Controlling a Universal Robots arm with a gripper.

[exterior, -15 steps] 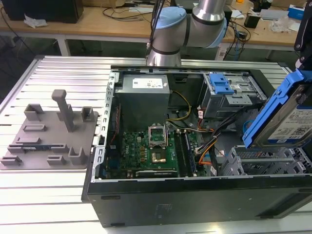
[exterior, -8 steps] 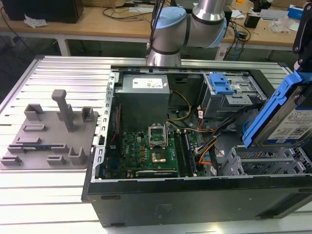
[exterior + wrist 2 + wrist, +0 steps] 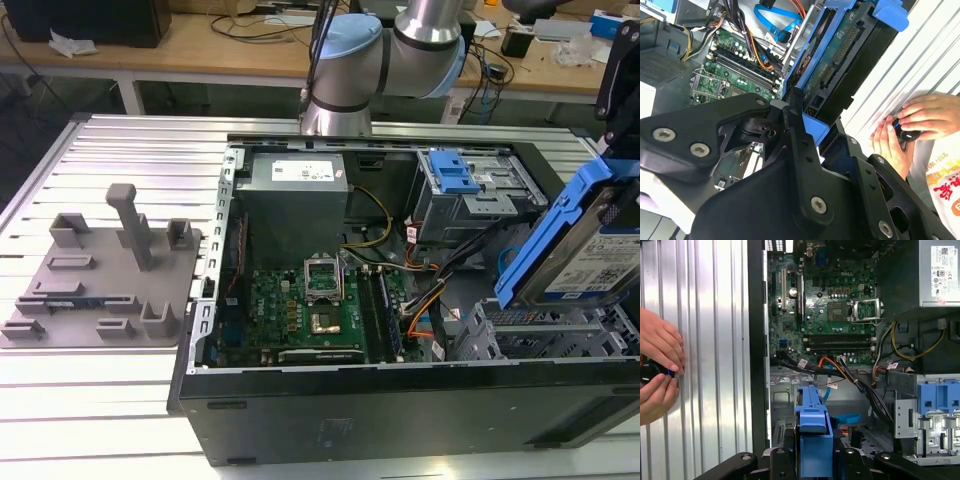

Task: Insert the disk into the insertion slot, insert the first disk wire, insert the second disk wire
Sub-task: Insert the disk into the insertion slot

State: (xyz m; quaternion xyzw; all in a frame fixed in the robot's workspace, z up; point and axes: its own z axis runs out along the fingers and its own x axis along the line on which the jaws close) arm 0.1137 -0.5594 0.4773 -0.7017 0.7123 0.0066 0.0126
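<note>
My gripper (image 3: 612, 140) is shut on the disk (image 3: 585, 250), a silver drive with a white label in a bright blue carrier. It hangs tilted above the open computer case, at the exterior view's right. In both wrist views the black fingers (image 3: 782, 460) clamp the blue carrier (image 3: 812, 437) (image 3: 812, 127). Below the disk lies the insertion slot (image 3: 520, 335), a grey perforated bay (image 3: 781, 412). The first disk wire (image 3: 771, 19), thin and blue, loops inside the case (image 3: 846, 418) beside the bay. I cannot tell which cable is the second disk wire.
A person's hands (image 3: 657, 367) (image 3: 920, 117) hold a small black object on the ribbed table beside the case. Inside the case sit a grey power supply (image 3: 295, 195), a green motherboard (image 3: 300, 310), a taller cage with a blue latch (image 3: 465, 185) and wire bundles. A grey fixture (image 3: 100, 280) lies at the exterior view's left.
</note>
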